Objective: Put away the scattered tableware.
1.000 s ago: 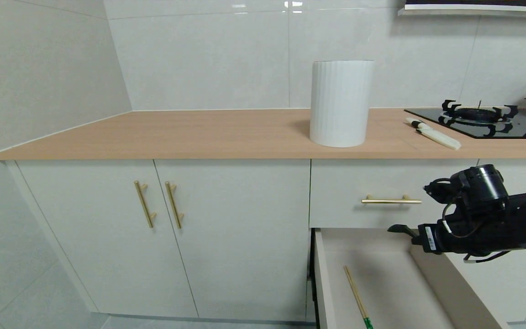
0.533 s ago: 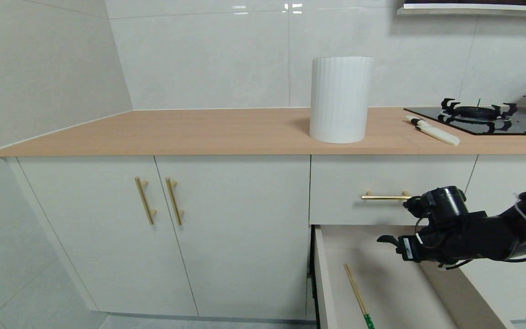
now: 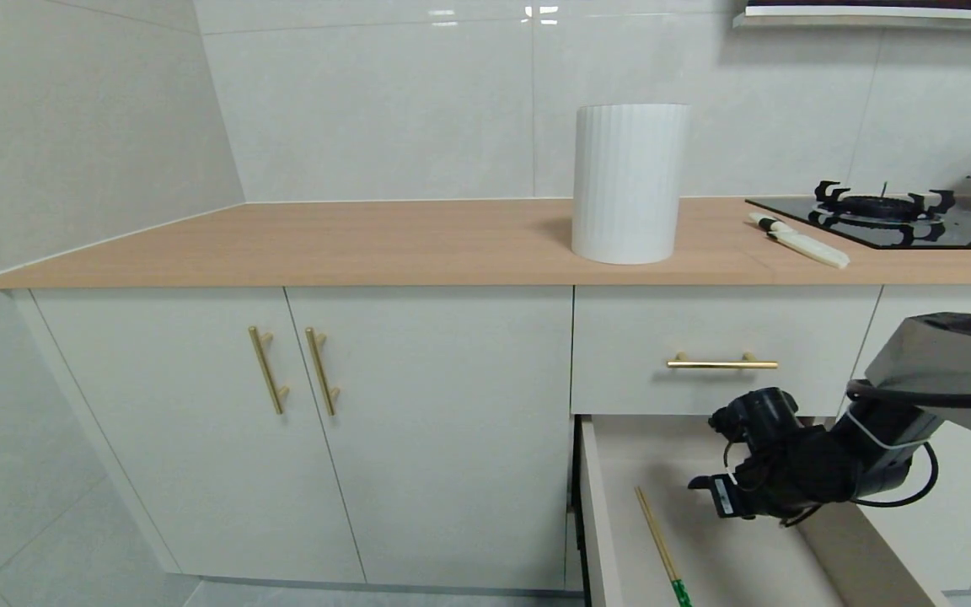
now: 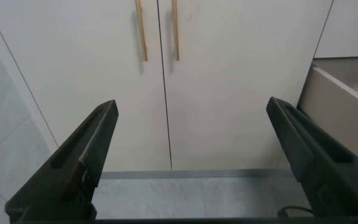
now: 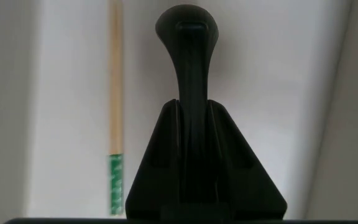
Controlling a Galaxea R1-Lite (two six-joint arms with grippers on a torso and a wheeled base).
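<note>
R claw [image 3: 700,484]: over the last sec. it has dropped from drawer-front height into the open drawer [image 3: 599,514], shifting toward the chopsticks [image 3: 658,544]. Fingers are pressed together, a black spoon-like utensil held betw. them. Chopsticks lie flat on the drawer floor, near the claw but apart from it. L claw [image 4: 191,106]: spread wide, empty, facing the cabinet doors. Implication: chopsticks appear stowed. White utensil [image 3: 799,243] on the bench [image 3: 367,240] near the hob probably remains to collect.

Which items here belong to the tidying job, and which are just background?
Job: chopsticks in the open drawer; white utensil on the counter; right gripper with the black spoon-like utensil over the drawer.
Background: white ribbed canister; gas hob; cabinet doors.
</note>
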